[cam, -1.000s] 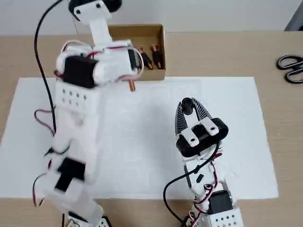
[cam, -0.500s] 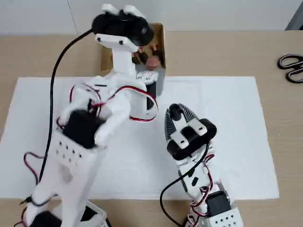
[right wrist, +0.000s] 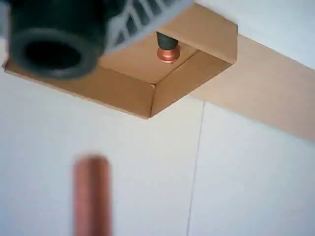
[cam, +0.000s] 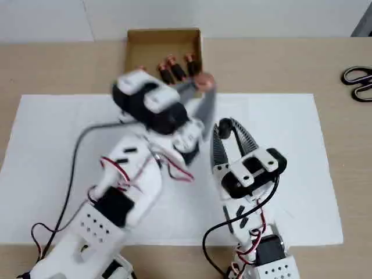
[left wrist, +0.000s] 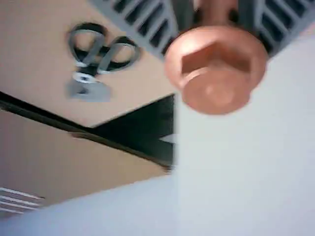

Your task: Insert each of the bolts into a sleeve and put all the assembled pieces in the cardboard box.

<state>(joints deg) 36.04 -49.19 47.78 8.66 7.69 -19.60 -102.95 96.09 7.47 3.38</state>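
My left gripper (cam: 200,90) is shut on a copper bolt (cam: 203,81), held above the white sheet just in front of the cardboard box (cam: 135,43). The left wrist view shows the bolt's hex head (left wrist: 216,69) below the left gripper (left wrist: 216,10). Close to its right, my right gripper (cam: 228,129) is shut on a black sleeve (cam: 224,125). In the right wrist view the sleeve's open bore (right wrist: 51,49) faces the camera in the right gripper (right wrist: 69,29), and the bolt's shaft (right wrist: 91,194) hangs a short way off. Assembled pieces (cam: 174,68) lie in the box (right wrist: 187,73).
A white paper sheet (cam: 302,157) covers the middle of the wooden table. Scissors (cam: 357,81) lie at the far right edge, also seen as scissors (left wrist: 96,54) in the left wrist view. Both arms crowd the sheet's centre.
The left arm has swung back from over the box, bringing the bolt down beside the right gripper. The right gripper with the sleeve has shifted slightly to the right.
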